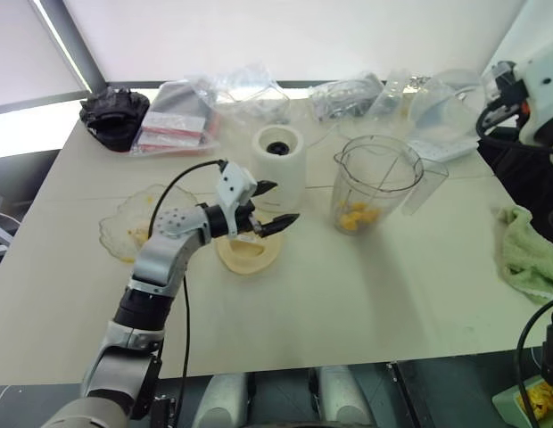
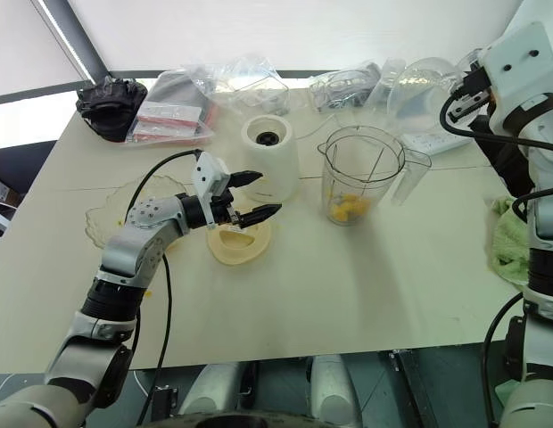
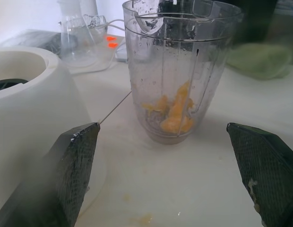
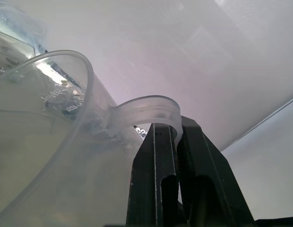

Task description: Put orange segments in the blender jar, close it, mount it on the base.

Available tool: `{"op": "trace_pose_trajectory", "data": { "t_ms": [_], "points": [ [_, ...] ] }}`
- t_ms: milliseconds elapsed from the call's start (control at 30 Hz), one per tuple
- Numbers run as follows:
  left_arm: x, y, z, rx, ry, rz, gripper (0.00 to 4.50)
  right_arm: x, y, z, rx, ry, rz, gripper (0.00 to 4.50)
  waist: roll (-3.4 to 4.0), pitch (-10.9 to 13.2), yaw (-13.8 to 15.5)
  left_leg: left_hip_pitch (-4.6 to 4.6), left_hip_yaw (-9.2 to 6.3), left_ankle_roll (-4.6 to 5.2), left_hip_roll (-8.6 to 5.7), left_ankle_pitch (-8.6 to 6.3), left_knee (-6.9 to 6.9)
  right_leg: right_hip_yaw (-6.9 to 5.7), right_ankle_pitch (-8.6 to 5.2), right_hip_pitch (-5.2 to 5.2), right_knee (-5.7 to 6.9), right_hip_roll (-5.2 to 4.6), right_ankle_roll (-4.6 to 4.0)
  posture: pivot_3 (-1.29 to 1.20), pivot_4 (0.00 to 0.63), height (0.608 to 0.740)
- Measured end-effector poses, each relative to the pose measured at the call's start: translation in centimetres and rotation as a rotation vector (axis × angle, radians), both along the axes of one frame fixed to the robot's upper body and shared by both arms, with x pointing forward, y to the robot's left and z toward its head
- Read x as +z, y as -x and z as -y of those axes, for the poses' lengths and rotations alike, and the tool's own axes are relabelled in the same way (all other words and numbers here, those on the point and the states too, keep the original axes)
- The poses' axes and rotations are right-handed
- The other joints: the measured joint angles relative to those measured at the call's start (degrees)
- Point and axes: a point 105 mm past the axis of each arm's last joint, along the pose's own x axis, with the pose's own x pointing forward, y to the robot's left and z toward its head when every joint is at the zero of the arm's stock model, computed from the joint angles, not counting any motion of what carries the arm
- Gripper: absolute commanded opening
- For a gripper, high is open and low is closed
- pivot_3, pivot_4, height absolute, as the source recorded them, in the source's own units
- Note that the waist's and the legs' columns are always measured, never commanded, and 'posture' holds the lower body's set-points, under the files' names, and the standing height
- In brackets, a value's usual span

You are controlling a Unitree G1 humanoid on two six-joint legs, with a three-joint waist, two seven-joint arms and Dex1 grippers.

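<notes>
The left gripper is seen nearest, held level above the table with its jaws released and nothing between them; directly beneath it the flat cream-yellow lid is lying. From these jaws the blender jar lies ahead and toward the robot's right, standing upright with its long axis vertical, uncapped, and the orange segments are already piled at its bottom. The base is set just beside the gripper, between it and the far edge, its dark socket facing up and unoccupied. The right gripper is raised well apart at the far right, its jaws clenched on the handle of a clear measuring cup. The left arm is judged the nearer for closing the jar: the lid would have to be grasped from below the jaws and carried rightward onto the rim.
</notes>
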Motion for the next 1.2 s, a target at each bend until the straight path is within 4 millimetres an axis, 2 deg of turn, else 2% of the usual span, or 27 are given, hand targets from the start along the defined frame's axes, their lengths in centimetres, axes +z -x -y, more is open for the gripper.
{"op": "trace_pose_trajectory", "data": {
  "t_ms": [333,433,600,867,1067,1200],
  "points": [
    [0.0,0.0,0.0,0.005,0.001,0.004,4.50,-0.2,0.0,-0.1,0.007,0.019,-0.005,0.04,0.00,0.00,0.01,0.00,0.00,0.00,0.00,0.00,0.01,0.00,0.00,0.00,0.02,0.00,0.00,0.00,0.150,0.740],
    [0.0,0.0,0.0,0.003,0.000,0.005,4.50,-0.5,-0.1,0.2,0.000,-0.038,-0.018,0.04,0.00,0.00,0.02,0.00,0.00,0.00,0.00,0.00,0.02,0.00,0.01,0.00,0.03,0.00,0.00,0.00,0.150,0.740],
    [0.0,0.1,0.2,-0.006,-0.005,0.013,4.50,-1.9,-0.3,1.8,-0.030,-0.305,-0.063,0.04,0.00,0.00,0.06,0.00,-0.02,0.00,0.01,0.00,0.03,0.01,0.01,0.00,0.07,-0.01,-0.01,0.00,0.150,0.740],
    [-0.1,0.1,0.3,-0.011,-0.012,0.011,4.50,-3.8,0.6,5.9,-0.157,-0.777,-0.069,0.04,0.01,-0.01,0.10,0.01,-0.03,0.00,0.00,0.00,0.03,0.00,0.01,0.00,0.13,-0.02,-0.01,0.00,0.150,0.740],
    [-0.2,0.1,0.3,-0.011,-0.015,0.012,4.50,-5.1,2.2,9.1,-0.261,-1.004,0.015,0.04,0.02,-0.02,0.06,0.01,0.00,0.00,-0.01,0.00,0.03,0.01,0.02,0.00,0.17,-0.02,0.00,0.00,0.150,0.740],
    [-0.2,0.2,0.4,-0.014,-0.017,0.011,4.50,-7.3,3.2,11.2,-0.341,-1.129,0.048,0.04,0.03,-0.02,0.01,0.03,0.09,0.00,-0.01,0.00,0.04,0.01,0.02,0.00,0.24,-0.01,0.00,0.00,0.150,0.740]
  ]
}}
